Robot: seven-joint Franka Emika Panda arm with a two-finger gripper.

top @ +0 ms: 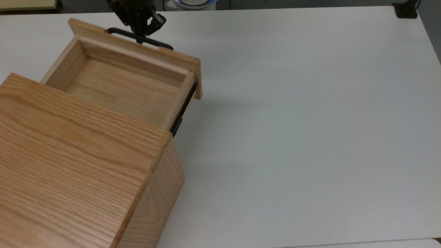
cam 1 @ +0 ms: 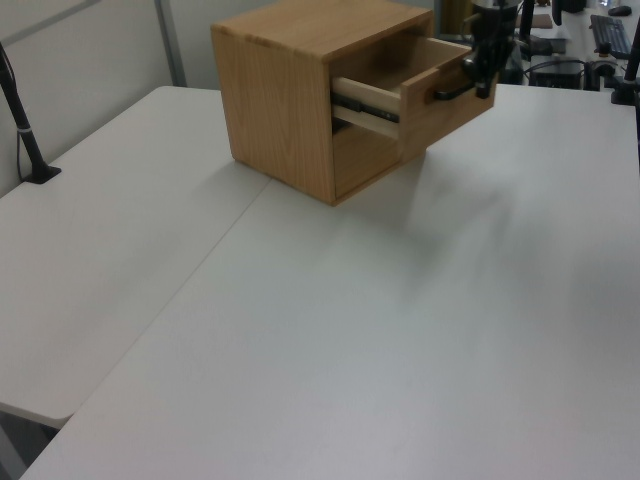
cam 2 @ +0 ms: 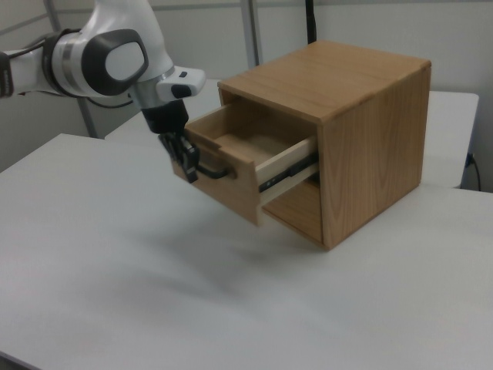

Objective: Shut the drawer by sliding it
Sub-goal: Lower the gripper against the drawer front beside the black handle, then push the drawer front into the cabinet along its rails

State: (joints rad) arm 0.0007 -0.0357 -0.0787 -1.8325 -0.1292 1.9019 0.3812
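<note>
On the white table [top: 310,120]: one oak box casing [top: 75,172], seated at the top view's lower left, near the far end of the table in the left view [cam 1: 290,90], and at the right view's right [cam 2: 362,131]. Fitted in its upper opening: the drawer [top: 127,86], light oak tray with wider front panel [cam 2: 223,181], partly pulled out, interior bare, tray floor visible in the top view. One black side rail [top: 182,110] exposed between tray side and casing, also seen in the left view [cam 1: 365,108] and right view [cam 2: 289,173]. Thin black bar handle [top: 139,37] mounted on the outer face of the panel. Gripper [top: 139,24], black, on a white-and-grey arm [cam 2: 108,58], positioned at the handle in front of the panel, touching or just beside the bar [cam 2: 208,171]; its fingers are together. Open space beneath the drawer inside the casing [cam 2: 296,208].
</note>
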